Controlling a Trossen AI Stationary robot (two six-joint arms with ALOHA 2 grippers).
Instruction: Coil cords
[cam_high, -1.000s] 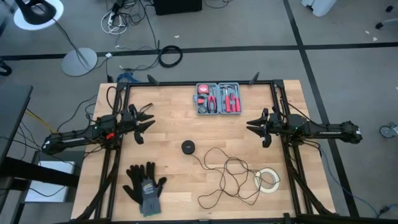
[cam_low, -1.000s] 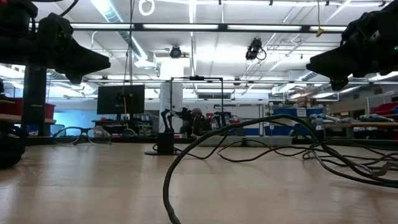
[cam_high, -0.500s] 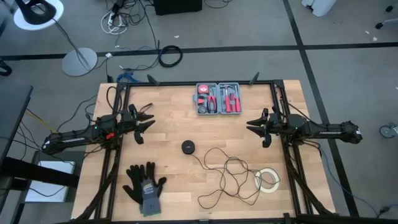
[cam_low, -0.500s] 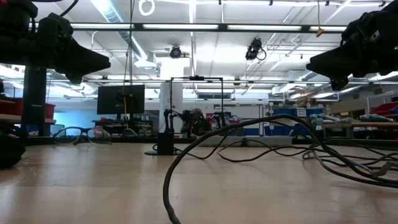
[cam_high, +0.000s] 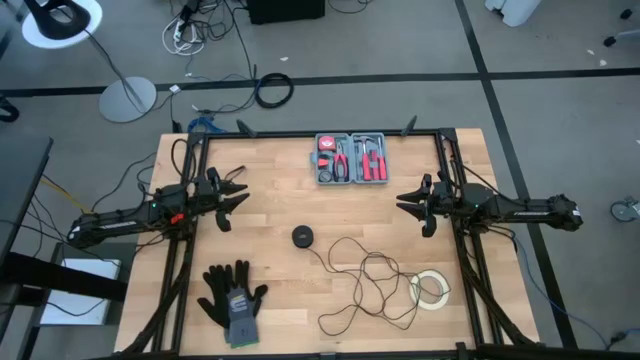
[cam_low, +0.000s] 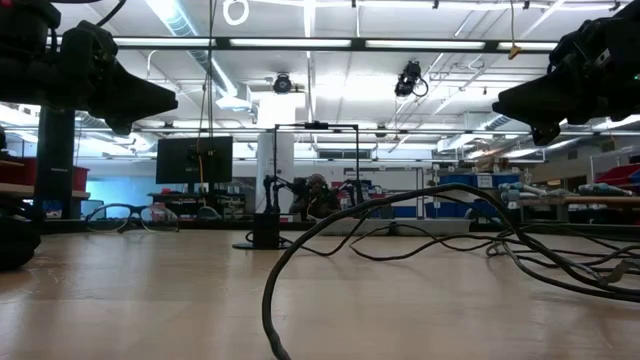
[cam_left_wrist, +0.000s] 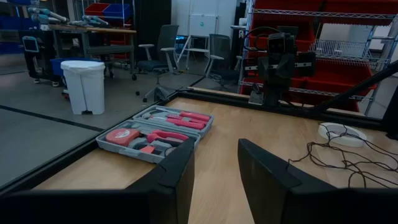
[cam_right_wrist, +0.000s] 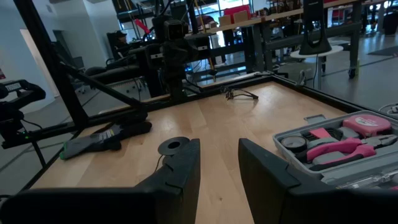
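The cord is a thin black wire (cam_high: 370, 288) lying in loose loops on the wooden table, right of centre and toward the near edge. It ends in a round black disc (cam_high: 303, 236) resting flat at the table's middle. The disc (cam_right_wrist: 173, 145) also shows in the right wrist view, and the wire's loops (cam_left_wrist: 339, 155) in the left wrist view. In the low view the wire (cam_low: 400, 212) arches up off the tabletop. My left gripper (cam_high: 236, 192) hovers open at the left edge, pointing level toward the middle. My right gripper (cam_high: 404, 203) hovers open at the right edge, facing it. Neither touches anything.
A grey case of red-handled tools (cam_high: 352, 158) lies open at the far middle. A white tape roll (cam_high: 430, 289) lies beside the wire's right loops. A pair of dark gloves (cam_high: 232, 295) lies near the front left. Bare wood lies between the two grippers.
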